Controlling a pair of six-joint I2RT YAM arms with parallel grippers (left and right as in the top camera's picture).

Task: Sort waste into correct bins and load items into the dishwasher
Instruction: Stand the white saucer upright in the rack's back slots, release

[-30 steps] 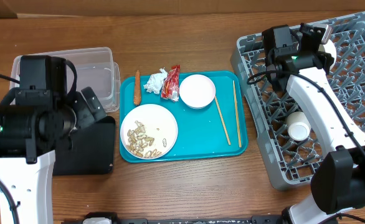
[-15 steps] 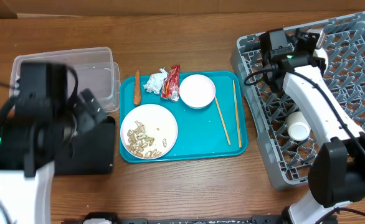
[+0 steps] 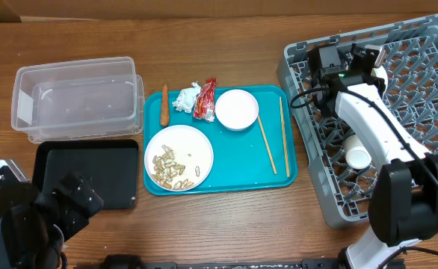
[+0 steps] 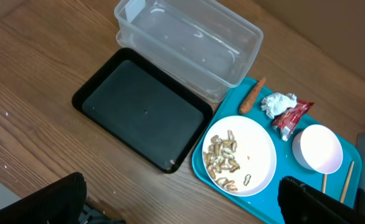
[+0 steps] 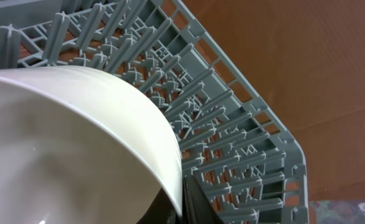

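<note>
Since the earlier frame the left arm has withdrawn from above the bins to the near left corner of the table. The clear tub point(image 3: 77, 97) and most of the black tray point(image 3: 88, 175) are now exposed. The right arm has lowered over the dish rack point(image 3: 428, 112).

Left gripper point(image 4: 182, 206): jaws spread wide, holding nothing, well apart from all waste.

Right gripper point(image 3: 368, 63): jaws pinching the rim of a white bowl point(image 5: 64, 143), carried by its edge just above the rack pegs. This is judged to be so that it can be stood between them.

A small cup point(image 3: 357, 155) already lies in the rack.

Outstanding on the teal tray point(image 3: 279, 179):
- tissue point(image 3: 187, 97)
- red wrapper point(image 3: 205, 99)
- carrot stick point(image 3: 164, 104)
- plate point(image 3: 196, 146) carrying peanut shells point(image 3: 170, 170)
- second bowl point(image 3: 237, 109)
- chopsticks point(image 3: 267, 146)

Both bins appear empty. Judgement: loading is in hand; sorting is not yet begun.
</note>
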